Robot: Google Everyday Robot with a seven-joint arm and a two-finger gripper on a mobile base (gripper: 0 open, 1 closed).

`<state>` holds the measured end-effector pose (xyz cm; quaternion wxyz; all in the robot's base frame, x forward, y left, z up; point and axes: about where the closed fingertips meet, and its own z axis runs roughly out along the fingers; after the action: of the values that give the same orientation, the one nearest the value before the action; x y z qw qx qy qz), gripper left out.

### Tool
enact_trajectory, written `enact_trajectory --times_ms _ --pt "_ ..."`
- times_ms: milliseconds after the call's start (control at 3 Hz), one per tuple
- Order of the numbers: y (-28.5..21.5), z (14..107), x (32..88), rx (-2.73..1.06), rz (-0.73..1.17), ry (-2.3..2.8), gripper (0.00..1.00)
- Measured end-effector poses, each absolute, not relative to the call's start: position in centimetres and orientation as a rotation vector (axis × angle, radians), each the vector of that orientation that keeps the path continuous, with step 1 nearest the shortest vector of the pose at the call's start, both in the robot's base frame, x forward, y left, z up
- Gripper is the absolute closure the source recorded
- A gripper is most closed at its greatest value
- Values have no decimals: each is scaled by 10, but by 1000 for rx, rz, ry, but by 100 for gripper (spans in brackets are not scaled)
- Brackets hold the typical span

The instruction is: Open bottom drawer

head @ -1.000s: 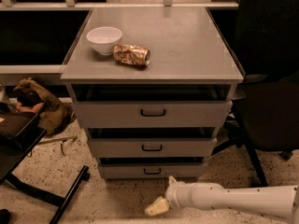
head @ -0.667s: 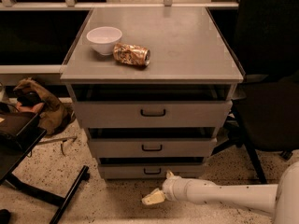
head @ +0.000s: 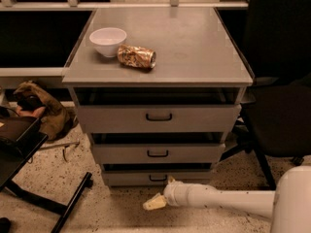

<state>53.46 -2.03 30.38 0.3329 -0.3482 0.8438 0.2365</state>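
The grey cabinet (head: 160,57) has three drawers. The bottom drawer (head: 126,178) is the lowest and narrowest, with a small dark loop handle (head: 157,178); its front stands slightly forward of the cabinet, like the two above. My gripper (head: 154,203) is at the end of the white arm (head: 218,199) that reaches in from the lower right. It hovers just above the speckled floor, a little below and in front of the bottom drawer's handle, apart from it.
A white bowl (head: 108,41) and a crushed can (head: 137,57) lie on the cabinet top. A black office chair (head: 279,101) stands at the right. A dark stand leg (head: 68,210) and a brown bag (head: 41,108) are on the floor at the left.
The arm has moved left and slightly down, bringing the gripper closer to the bottom drawer's handle. The drawers have not moved.
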Motion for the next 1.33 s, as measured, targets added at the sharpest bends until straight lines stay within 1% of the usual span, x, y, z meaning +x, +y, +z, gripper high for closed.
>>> enact_trajectory --times_ms 333,667,1000,1333 --pt "-6 270 566 -892 618 2215 0" --pt "5 240 605 -897 578 2215 0" --pt "9 238 615 -902 569 2207 0" --pt "17 247 649 -905 526 2154 0"
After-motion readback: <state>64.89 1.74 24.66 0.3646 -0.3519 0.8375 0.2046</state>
